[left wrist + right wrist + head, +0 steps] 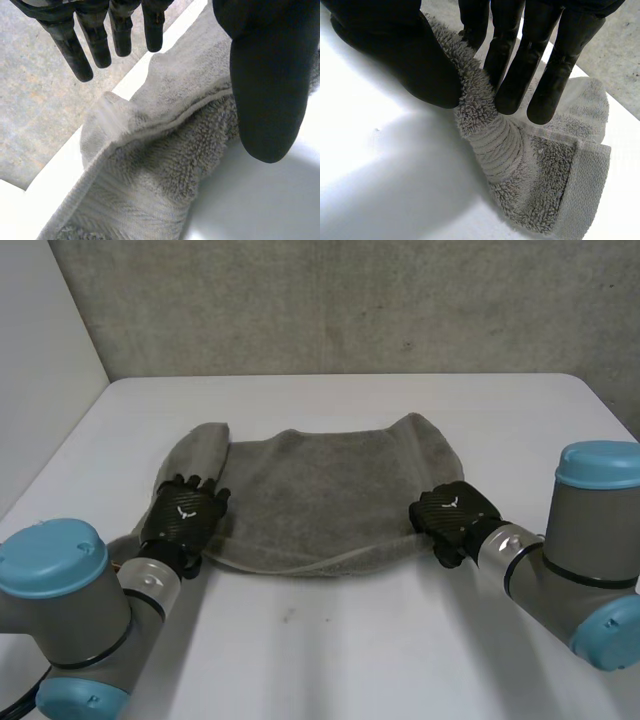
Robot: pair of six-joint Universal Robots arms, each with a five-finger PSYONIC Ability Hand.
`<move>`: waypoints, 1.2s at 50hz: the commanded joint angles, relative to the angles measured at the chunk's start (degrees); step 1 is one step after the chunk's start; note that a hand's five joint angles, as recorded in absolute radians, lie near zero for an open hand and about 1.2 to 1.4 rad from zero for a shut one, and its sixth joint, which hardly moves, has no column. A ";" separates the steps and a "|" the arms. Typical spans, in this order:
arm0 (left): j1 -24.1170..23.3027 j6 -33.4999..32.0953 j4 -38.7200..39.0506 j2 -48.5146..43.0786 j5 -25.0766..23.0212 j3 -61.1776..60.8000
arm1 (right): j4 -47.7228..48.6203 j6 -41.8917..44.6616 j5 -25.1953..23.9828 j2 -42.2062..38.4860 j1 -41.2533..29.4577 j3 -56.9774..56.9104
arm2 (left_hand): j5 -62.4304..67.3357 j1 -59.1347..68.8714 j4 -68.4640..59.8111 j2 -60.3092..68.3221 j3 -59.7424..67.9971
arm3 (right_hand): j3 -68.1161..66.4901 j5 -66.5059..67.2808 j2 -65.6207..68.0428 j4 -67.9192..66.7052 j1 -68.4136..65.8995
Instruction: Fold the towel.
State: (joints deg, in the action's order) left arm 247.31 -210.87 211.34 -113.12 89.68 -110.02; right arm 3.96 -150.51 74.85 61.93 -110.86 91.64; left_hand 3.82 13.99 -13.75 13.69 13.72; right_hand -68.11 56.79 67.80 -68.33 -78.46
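Note:
A grey towel (320, 500) lies crumpled across the middle of the white table (330, 650), its near edge doubled over. My left hand (185, 515) rests at the towel's left end. In the left wrist view its fingers (95, 40) are straight and stand well apart from the thumb (265, 75), with the towel's hemmed edge (150, 165) lying loose below them. My right hand (452, 512) is at the towel's right end. There the thumb (405, 55) and fingers (520, 60) pinch a bunched fold of the towel (545, 175).
A concrete wall (330, 300) runs behind the table's far edge, and a pale wall (40, 360) stands at the left. Bare tabletop lies in front of the towel, between my two arms, and beyond the towel toward the far edge.

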 commanded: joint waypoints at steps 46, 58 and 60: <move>17.85 1.95 -7.69 0.26 -16.20 -1.60 | 5.80 -4.34 -0.32 0.82 5.13 3.02 | 66.18 66.01 -66.25 66.31 66.28 | -9.79 11.11 10.09 -9.56 0.56; 17.06 1.78 -7.61 7.56 -14.62 -6.35 | -10.79 -8.14 -2.59 4.86 8.99 -3.91 | 66.18 66.01 -66.25 66.31 66.28 | 41.04 -39.71 -40.73 41.26 51.39; 16.98 1.69 -7.61 10.71 -14.62 -8.45 | -12.56 -7.87 -3.99 5.30 9.87 -5.06 | 66.18 66.01 -66.25 66.31 66.28 | 41.04 -39.71 -40.73 41.26 51.39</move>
State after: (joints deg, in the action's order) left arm 264.63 -209.04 203.85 -108.74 74.63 -114.61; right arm 1.81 -158.78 74.02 64.86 -104.12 91.18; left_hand 58.56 67.17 -69.61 69.61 69.50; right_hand -26.87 17.06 27.16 -26.97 -29.21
